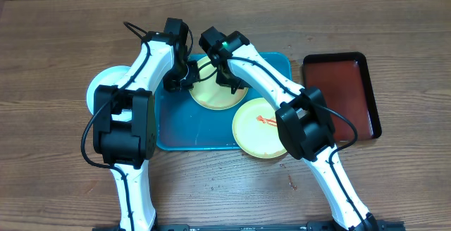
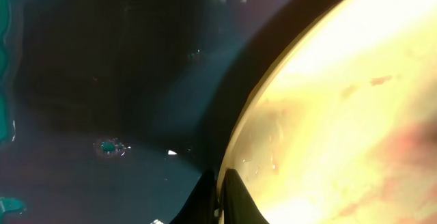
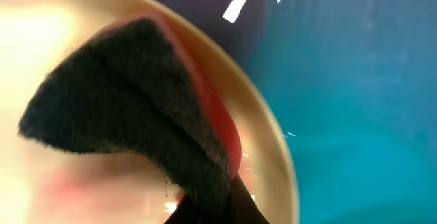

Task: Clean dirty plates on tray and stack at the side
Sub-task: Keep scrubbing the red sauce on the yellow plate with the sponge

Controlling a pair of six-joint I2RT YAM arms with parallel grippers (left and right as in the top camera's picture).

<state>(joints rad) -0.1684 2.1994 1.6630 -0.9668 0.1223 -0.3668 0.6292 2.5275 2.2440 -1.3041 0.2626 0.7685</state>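
A pale yellow-green plate (image 1: 211,96) lies on the turquoise tray (image 1: 190,129). My left gripper (image 1: 182,76) is shut on its left rim; in the left wrist view the jaws (image 2: 220,186) pinch the edge of the plate (image 2: 341,115), which has faint red smears. My right gripper (image 1: 227,76) is shut on a sponge (image 3: 130,115), dark pad and red body, pressed onto the plate (image 3: 61,183). A second yellow-green plate (image 1: 257,129) with a red sauce smear overlaps the tray's lower right edge. A pale light-blue plate (image 1: 102,83) lies left of the tray, partly hidden by my left arm.
A smaller dark red-brown tray (image 1: 342,94) with a black rim lies on the wooden table to the right. The turquoise tray floor shows in the left wrist view (image 2: 102,80) and the right wrist view (image 3: 369,115).
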